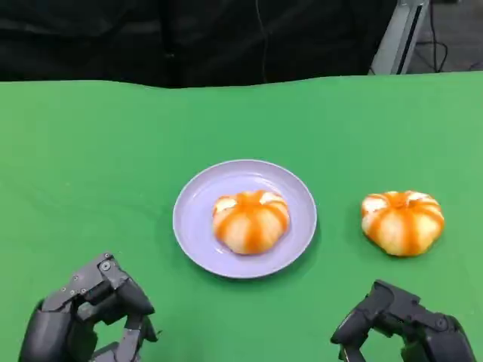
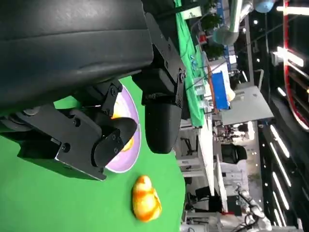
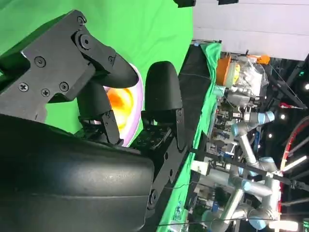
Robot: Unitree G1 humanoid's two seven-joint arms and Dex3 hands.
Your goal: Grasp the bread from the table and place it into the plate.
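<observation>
one striped bun (image 1: 251, 221) already on the lilac plate (image 1: 198, 197), another striped bun (image 1: 402, 222) loose on the green table (image 1: 90, 166). both hands, left hand (image 1: 84, 317) and right hand (image 1: 404, 326), low and empty, fingers nearly closed. next, probably a right-hand reach to the loose bun.

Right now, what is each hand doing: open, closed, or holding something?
Left hand: closed, holding nothing, low over the green table.
Right hand: nearly closed, holding nothing, near the bread on the table.

Matt green cloth table (image 1: 90, 151), smooth, perhaps plastic plate (image 1: 196, 219), glazed bread (image 1: 402, 222).
</observation>
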